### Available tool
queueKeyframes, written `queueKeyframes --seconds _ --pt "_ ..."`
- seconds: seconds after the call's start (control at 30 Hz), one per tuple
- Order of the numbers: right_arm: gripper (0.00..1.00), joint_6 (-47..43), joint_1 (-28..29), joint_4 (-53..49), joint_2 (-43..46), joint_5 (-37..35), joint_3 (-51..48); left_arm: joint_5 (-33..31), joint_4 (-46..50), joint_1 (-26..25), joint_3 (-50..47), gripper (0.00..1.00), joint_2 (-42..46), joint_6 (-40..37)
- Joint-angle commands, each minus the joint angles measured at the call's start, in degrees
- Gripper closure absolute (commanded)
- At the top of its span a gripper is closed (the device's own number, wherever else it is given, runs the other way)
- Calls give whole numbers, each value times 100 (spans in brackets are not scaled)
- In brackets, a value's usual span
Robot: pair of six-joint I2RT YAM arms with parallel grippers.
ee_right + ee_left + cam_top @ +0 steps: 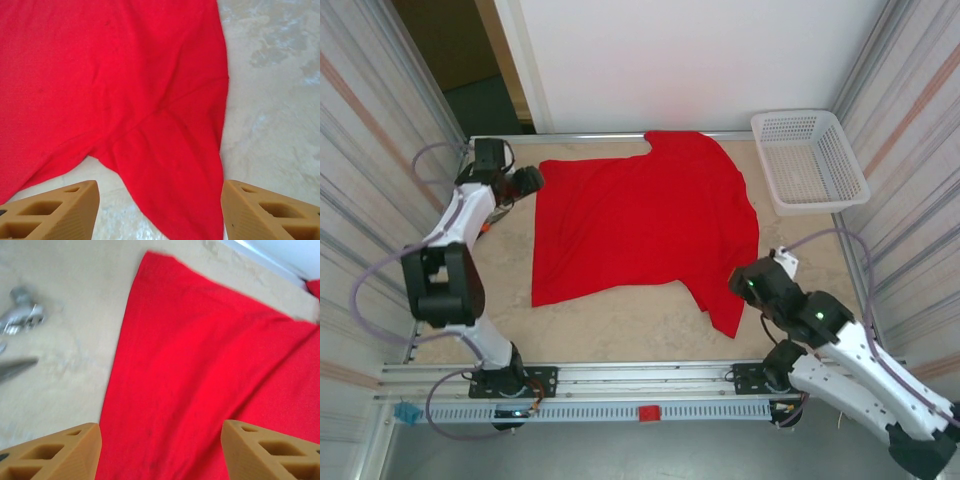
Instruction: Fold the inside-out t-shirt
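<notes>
The inside-out t-shirt (640,215) is bright red and lies spread flat on the beige table, one sleeve pointing to the near right and another at the far edge. My left gripper (525,182) hovers open at the shirt's far left corner; its tan fingertips (60,452) frame the red cloth (200,365) with nothing held. At the near right sleeve, my right gripper (748,282) is open as well. In the right wrist view that sleeve (175,175) lies loose between the spread fingertips (265,210).
A white mesh basket (808,158) stands at the far right corner of the table (620,320). Striped walls close in both sides. A metal rail (620,380) runs along the near edge.
</notes>
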State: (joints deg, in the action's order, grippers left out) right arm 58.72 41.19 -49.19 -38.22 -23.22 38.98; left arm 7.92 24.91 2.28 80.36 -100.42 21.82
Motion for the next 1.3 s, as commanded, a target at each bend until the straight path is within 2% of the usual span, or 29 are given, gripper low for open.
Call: queueKeyframes --seconds 0.0,0.1,0.2,0.33,0.53,0.7,0.93,1.07,1.27 --pt "37 -645 -598 1469 -857 424 -240 -60 -22 -34 682 36 -719 -117" --pt "40 -806 -1451 2610 -1800 1708 -382 11 -61 -201 1064 37 -1134 -36" --pt "41 -932 -1674 3271 -2787 2249 -250 28 -231 -351 1250 36 -1415 -33" --pt "44 -996 -1667 3632 -3629 2558 -78 108 -218 -464 1398 37 -1683 100" --pt "44 -434 -1614 3978 -4001 2390 -702 159 -669 -590 532 36 -1367 241" --pt "42 208 -1385 3619 -3580 1971 -1252 18 -871 -568 -139 36 -1011 263" --pt "41 1254 -908 2324 -1958 1261 -1801 -291 -852 -528 -290 36 -595 217" --pt "39 1381 -943 2003 -1096 1115 -2056 -440 -795 -469 45 35 -672 166" --pt "39 792 -1379 2158 -1174 1466 -1958 -401 -328 -434 1396 35 -1540 -378"
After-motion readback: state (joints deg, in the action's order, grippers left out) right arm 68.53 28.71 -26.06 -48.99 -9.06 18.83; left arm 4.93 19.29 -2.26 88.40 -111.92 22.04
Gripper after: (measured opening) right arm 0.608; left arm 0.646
